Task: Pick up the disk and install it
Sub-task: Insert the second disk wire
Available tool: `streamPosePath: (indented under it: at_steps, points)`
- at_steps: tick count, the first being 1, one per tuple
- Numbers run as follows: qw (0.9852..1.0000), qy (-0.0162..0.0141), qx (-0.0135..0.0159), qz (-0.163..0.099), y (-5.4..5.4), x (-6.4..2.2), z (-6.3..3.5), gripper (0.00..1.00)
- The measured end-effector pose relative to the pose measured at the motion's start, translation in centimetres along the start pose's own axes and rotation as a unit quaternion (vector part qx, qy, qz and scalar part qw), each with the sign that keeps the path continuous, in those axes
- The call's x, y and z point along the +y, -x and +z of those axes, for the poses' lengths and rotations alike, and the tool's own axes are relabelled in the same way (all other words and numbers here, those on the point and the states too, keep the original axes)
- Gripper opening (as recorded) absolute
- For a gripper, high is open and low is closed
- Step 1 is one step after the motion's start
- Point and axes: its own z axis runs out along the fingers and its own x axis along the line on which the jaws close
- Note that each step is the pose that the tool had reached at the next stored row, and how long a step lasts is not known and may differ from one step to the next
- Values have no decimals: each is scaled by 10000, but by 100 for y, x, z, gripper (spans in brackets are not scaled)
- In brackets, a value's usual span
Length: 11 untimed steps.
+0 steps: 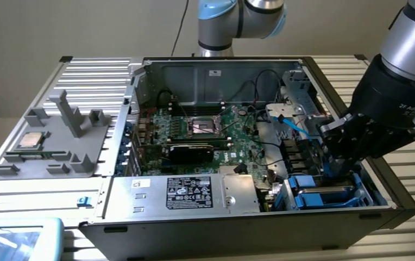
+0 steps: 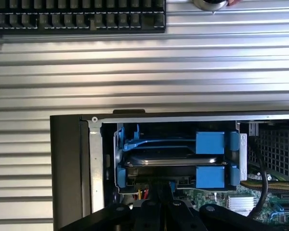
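The disk (image 2: 171, 159), a silver-grey drive in a bright blue carrier, stands on edge in a slot of the drive bay at the corner of the open computer case (image 1: 106, 217). In the exterior view its blue carrier (image 1: 324, 194) shows at the case's front right. My gripper (image 2: 160, 195) is shut, with its black fingers pressed together right at the disk's near edge and nothing between them. Seen from the exterior view, the gripper (image 1: 335, 171) reaches down into the bay from the right.
A second blue carrier (image 2: 209, 142) sits in the slot beside the disk. The case holds a motherboard (image 1: 207, 130), cables and a silver box with a black label (image 1: 186, 193). A grey fixture with a CPU chip (image 1: 30, 140) stands on the ribbed table at the left. A keyboard (image 2: 77, 14) lies beside the case.
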Motion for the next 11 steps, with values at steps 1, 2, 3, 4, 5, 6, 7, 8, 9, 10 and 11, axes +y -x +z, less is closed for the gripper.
streamPosePath:
  at_steps: [1,2,3,4,5,6,7,8,9,10,11]
  points:
    - [10000,1,-1,0,0,0,10,11]
    - [10000,1,-3,0,0,0,22,11]
    - [10000,1,-5,0,-2,0,32,11]
    - [10000,1,-7,0,-3,0,41,11]
    - [10000,1,-9,0,-4,0,48,11]
    - [10000,2,-11,0,-5,0,55,11]
    - [10000,2,-13,-1,-7,-1,61,11]
    - [10000,2,-16,-1,-8,-1,65,11]
    - [10000,1,-19,-1,-9,-1,70,11]
    - [10000,2,-23,-1,-11,-1,75,11]
    - [10000,2,-27,-1,-11,-1,80,11]
